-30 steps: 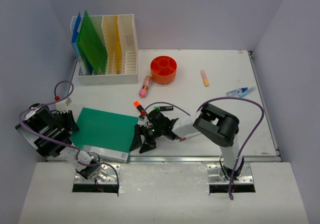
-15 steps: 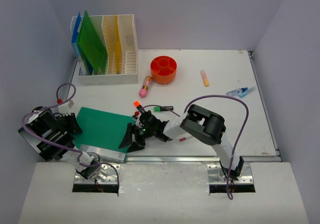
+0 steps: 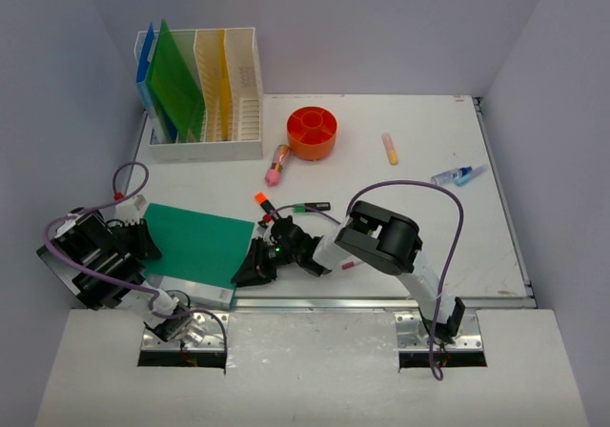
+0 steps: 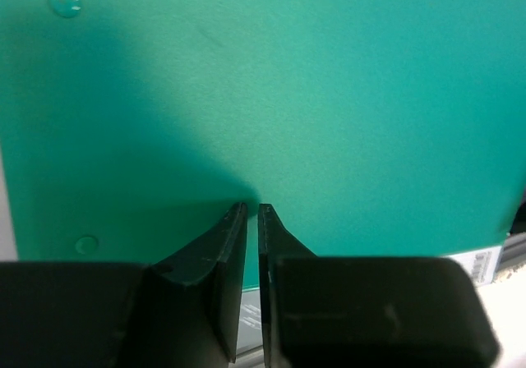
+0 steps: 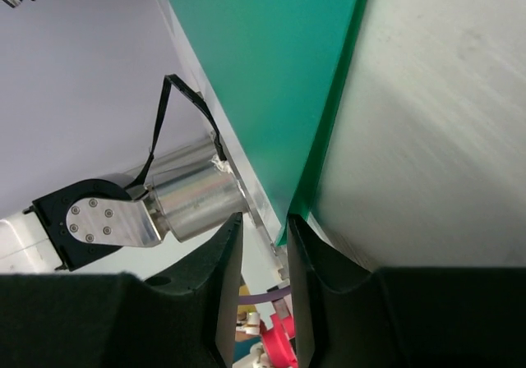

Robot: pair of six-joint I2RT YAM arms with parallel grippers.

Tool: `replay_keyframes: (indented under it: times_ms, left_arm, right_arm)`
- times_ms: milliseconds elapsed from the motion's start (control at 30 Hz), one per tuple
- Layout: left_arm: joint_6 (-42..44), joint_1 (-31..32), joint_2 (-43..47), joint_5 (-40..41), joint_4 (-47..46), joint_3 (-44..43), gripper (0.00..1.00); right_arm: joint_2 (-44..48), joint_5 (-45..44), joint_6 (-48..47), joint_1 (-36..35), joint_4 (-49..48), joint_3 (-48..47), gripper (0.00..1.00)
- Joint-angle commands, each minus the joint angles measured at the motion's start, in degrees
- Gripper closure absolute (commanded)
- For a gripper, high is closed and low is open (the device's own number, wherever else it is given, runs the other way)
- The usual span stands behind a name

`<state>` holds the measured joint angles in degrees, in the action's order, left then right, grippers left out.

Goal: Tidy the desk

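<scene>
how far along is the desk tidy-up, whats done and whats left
Done: coloured folders stand in the file rack. In hand: the green folder at the front of the desk, the left gripper shut with its tips over its left side, the right gripper around its right corner with a gap showing. Left: filing it, plus the pink marker, yellow marker, blue pen and orange-capped marker lying outside the orange holder.

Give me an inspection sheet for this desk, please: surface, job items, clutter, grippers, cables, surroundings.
Surface: white desk, metal rail in front.
Job's things: green folder front left; rack with folders back left.
Clutter: orange tray, pink marker, yellow marker, blue pen.
Grippers: left gripper shut, tips over folder; right gripper open around folder's corner.
Cables: purple cables loop over both arms.
Surroundings: lavender walls.
</scene>
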<state>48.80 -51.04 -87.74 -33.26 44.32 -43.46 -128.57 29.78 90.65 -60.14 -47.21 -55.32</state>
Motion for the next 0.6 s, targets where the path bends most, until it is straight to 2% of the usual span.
replay_keyframes:
  times_ms: [0, 200, 433, 567]
  left_arm:
    - [5.32, -0.31, 1.08, -4.19, 4.12, -1.06, 0.93]
    - [10.73, -0.29, -2.57, -5.9, 11.09, -2.46, 0.96]
    - [11.32, -0.29, -3.83, -5.85, 11.75, -2.59, 0.99]
    - [11.23, -0.29, -3.07, -5.85, 11.44, -2.35, 0.99]
  right_arm:
    - [1.11, -2.51, 1.94, 1.63, -2.94, 1.71, 0.72]
    - [0.82, -3.94, -0.42, 3.48, -3.75, 1.2, 0.7]
    - [-1.06, -4.44, -2.18, 3.98, -2.92, -0.15, 0.68]
    - [2.39, -2.95, -7.39, 3.38, 2.54, 0.86, 0.54]
